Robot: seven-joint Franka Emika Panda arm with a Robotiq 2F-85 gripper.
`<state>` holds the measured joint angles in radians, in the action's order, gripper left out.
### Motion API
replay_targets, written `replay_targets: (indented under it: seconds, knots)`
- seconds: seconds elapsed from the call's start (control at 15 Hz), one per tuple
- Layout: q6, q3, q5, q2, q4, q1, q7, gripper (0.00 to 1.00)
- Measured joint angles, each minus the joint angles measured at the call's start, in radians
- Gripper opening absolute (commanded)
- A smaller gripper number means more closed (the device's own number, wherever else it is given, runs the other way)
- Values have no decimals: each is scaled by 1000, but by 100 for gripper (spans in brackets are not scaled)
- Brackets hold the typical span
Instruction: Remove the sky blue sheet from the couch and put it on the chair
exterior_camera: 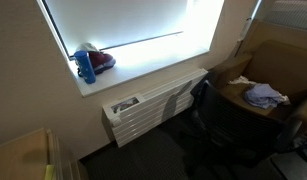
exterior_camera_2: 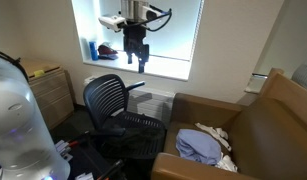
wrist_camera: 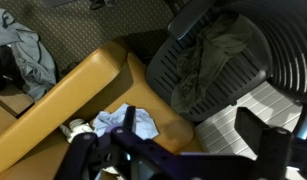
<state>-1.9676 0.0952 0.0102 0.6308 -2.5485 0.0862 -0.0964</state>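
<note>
The sky blue sheet [exterior_camera_2: 197,146] lies crumpled on the seat of the brown couch [exterior_camera_2: 263,120]. It also shows in an exterior view [exterior_camera: 263,96] and in the wrist view [wrist_camera: 111,122]. The black mesh office chair [exterior_camera_2: 117,106] stands beside the couch, in front of the window. In the wrist view the chair [wrist_camera: 218,60] has a dark cloth on its seat. My gripper [exterior_camera_2: 139,58] hangs high above the chair, well away from the sheet. In the wrist view its fingers [wrist_camera: 191,128] are spread wide with nothing between them.
A white cloth [exterior_camera_2: 224,136] lies next to the sheet on the couch. A white radiator [exterior_camera: 153,106] sits under the bright window. A blue bottle [exterior_camera: 86,66] stands on the sill. A large white robot arm is close to the camera. Grey clothing [wrist_camera: 23,50] lies on the floor.
</note>
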Motion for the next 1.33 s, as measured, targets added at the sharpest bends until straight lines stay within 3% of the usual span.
replay_targets:
  seconds: [0.2,0.33,0.73,1.2,1.33]
  knots:
    - [-140,80,-42,-141,5,57,-15,100]
    - [-191,97,-98,-225,14,65,-42,100]
    - [-224,90,-112,-270,33,67,-113,100]
    - [-606,56,-81,-482,49,88,-383,100]
    - [-645,45,-69,-561,99,87,-432,100]
